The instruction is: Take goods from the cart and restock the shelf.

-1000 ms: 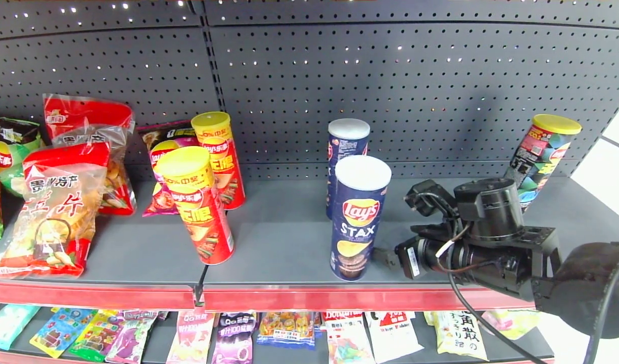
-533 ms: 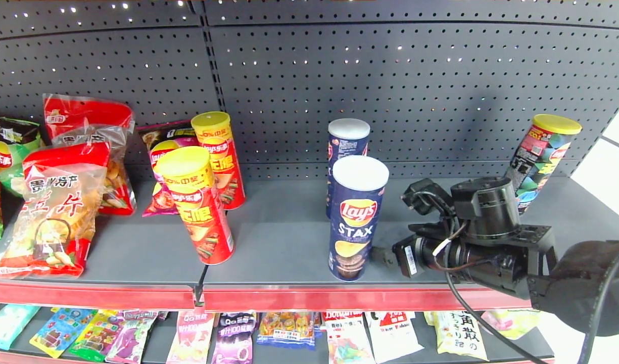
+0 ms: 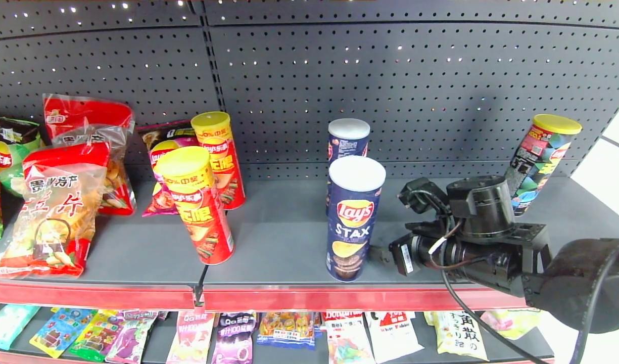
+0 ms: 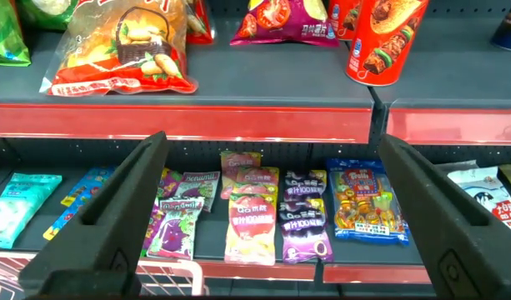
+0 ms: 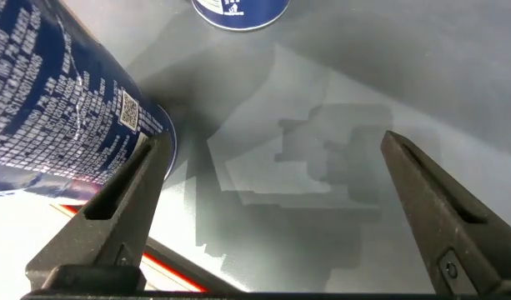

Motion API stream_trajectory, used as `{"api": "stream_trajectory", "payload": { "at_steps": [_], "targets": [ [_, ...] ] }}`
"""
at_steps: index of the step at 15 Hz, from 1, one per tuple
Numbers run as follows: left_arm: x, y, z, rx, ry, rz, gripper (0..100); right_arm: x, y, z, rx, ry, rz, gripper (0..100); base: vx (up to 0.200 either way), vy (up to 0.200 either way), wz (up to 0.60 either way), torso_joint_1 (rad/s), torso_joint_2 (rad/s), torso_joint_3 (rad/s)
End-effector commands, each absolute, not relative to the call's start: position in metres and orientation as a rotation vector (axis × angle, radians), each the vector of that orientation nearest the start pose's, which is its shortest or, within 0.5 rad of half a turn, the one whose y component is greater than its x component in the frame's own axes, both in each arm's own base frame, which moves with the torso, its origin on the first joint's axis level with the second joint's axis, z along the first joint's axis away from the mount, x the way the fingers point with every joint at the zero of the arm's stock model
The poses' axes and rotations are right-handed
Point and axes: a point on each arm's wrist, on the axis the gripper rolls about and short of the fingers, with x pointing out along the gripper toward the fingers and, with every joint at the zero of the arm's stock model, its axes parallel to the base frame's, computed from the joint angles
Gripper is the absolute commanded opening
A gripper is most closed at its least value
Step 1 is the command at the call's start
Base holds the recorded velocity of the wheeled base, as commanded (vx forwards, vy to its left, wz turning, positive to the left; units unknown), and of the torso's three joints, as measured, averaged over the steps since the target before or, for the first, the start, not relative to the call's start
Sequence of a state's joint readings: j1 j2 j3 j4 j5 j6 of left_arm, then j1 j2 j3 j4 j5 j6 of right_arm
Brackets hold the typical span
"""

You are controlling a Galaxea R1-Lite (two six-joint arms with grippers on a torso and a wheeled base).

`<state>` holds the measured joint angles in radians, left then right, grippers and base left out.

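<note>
Right end effector [image 5: 273,142] spread open beside front blue chip can [image 3: 353,222], standing upright, long axis vertical

The right arm [image 3: 491,247] is black throughout with a partly glossy finish. A squat cylindrical housing [image 3: 478,205] sits on top of the wrist section, above a flat rectangular bracket [image 3: 531,235] with small holes along its edge. The forward barrel bears a white label [image 3: 406,258] with barcode-like print. A thick black cable [image 3: 453,298] loops below, and thinner wires cross the barrel, one with a white sleeve [image 3: 437,246]. The rear casing [image 3: 582,283] is rounded and slightly glossy. The right gripper [image 5: 272,140] and left gripper [image 4: 273,140] have dark grey fingers [image 4: 113,208], long and tapered, each with a raised central rib.
</note>
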<state>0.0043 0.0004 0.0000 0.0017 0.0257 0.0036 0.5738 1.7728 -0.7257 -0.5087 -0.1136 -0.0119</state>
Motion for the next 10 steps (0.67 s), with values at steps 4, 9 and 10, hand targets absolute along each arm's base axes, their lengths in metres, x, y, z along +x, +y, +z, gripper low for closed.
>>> {"api": "stream_trajectory", "payload": {
  "at_steps": [4,9,10],
  "targets": [
    [-0.0228,0.0005,0.0753,0.003,0.002,0.031,100,0.2569,0.1641,0.129,-0.193,0.501,0.455,100,0.0,0.0,0.0,0.0,0.0,0.0],
    [-0.0228,0.0005,0.0753,0.005,0.002,0.031,100,0.2563,0.1659,0.1289,-0.195,0.501,0.461,100,0.0,0.0,0.0,0.0,0.0,0.0],
    [-0.0228,0.0005,0.0753,0.005,0.002,0.031,100,0.2564,0.166,0.1285,-0.195,0.502,0.461,100,0.0,0.0,0.0,0.0,0.0,0.0]
  ]
}}
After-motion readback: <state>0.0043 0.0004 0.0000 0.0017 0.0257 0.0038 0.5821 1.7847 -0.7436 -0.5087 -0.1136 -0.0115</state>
